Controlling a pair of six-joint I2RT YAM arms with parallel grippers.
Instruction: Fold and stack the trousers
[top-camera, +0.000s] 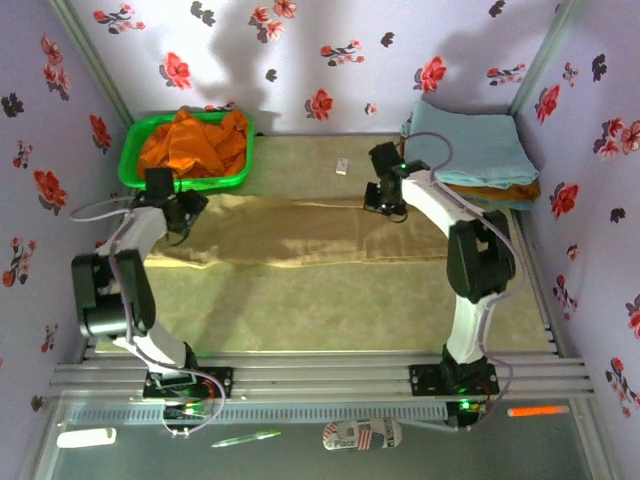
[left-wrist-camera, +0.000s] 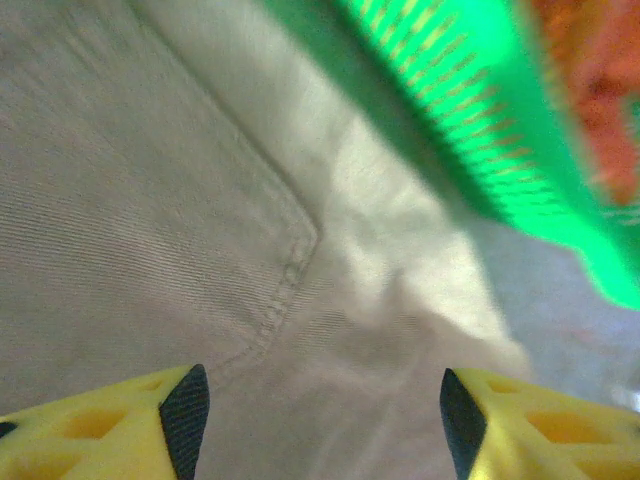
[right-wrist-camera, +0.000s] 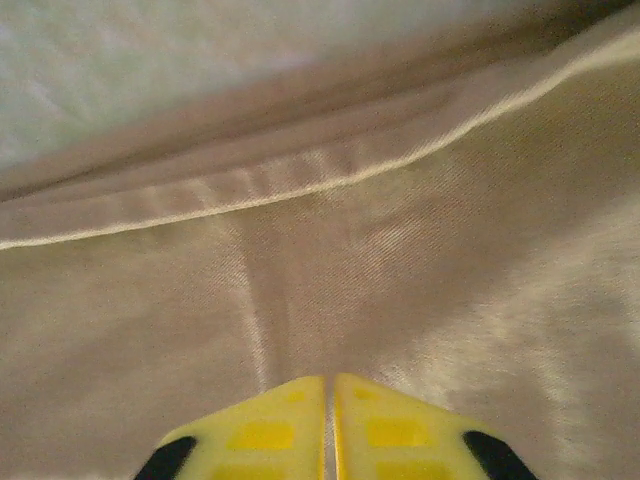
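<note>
The tan trousers (top-camera: 300, 232) lie flat across the middle of the table, stretched from left to right. My left gripper (top-camera: 185, 215) hovers over their left end beside the green basket. In the left wrist view this gripper (left-wrist-camera: 320, 425) is open, with its fingers apart over a stitched pocket seam (left-wrist-camera: 290, 270). My right gripper (top-camera: 385, 205) sits at the trousers' far edge towards the right. In the right wrist view it (right-wrist-camera: 330, 400) is shut, above the tan cloth (right-wrist-camera: 450, 250) just below a folded hem (right-wrist-camera: 300, 185), and a crease runs towards the fingertips.
A green basket (top-camera: 135, 165) holding an orange garment (top-camera: 195, 140) stands at the back left, close to my left gripper (left-wrist-camera: 470, 130). A pale blue-grey cloth (top-camera: 470, 145) lies on a stack at the back right. A small white tag (top-camera: 342, 166) rests behind the trousers.
</note>
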